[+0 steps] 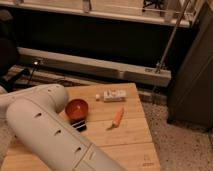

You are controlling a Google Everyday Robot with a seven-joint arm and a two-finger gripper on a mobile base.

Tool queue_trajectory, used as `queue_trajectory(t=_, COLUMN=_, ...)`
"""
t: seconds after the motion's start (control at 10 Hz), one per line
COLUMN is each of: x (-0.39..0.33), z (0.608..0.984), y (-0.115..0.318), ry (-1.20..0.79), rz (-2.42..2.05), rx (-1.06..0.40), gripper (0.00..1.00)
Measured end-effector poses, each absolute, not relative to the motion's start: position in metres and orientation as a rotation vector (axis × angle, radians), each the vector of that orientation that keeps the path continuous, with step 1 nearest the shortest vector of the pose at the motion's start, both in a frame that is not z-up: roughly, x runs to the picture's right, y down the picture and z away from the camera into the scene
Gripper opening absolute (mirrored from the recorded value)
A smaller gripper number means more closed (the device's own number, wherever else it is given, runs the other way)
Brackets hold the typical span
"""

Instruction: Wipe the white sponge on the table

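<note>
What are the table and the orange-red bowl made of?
The table looks like pale bamboo or wood with a matt finish: plank seams show. The bowl is probably plastic: its orange-red colour is even and its surface smooth, though ceramic is possible. The end effector is not in view; only the robot's white arm crosses the table's left side.

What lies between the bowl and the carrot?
Bare table: nothing lies between the bowl and the carrot, as the camera view shows. The gripper is out of view.
</note>
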State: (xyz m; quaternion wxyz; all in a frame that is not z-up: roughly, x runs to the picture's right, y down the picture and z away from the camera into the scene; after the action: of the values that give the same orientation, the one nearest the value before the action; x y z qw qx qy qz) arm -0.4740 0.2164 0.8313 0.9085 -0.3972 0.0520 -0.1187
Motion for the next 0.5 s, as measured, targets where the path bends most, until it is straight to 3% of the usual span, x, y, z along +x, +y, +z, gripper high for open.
queue_trajectory(t=0.5, x=-0.494, z=0.854, y=0.195, ry=0.084, rz=-0.195, rx=-0.811, gripper=0.28)
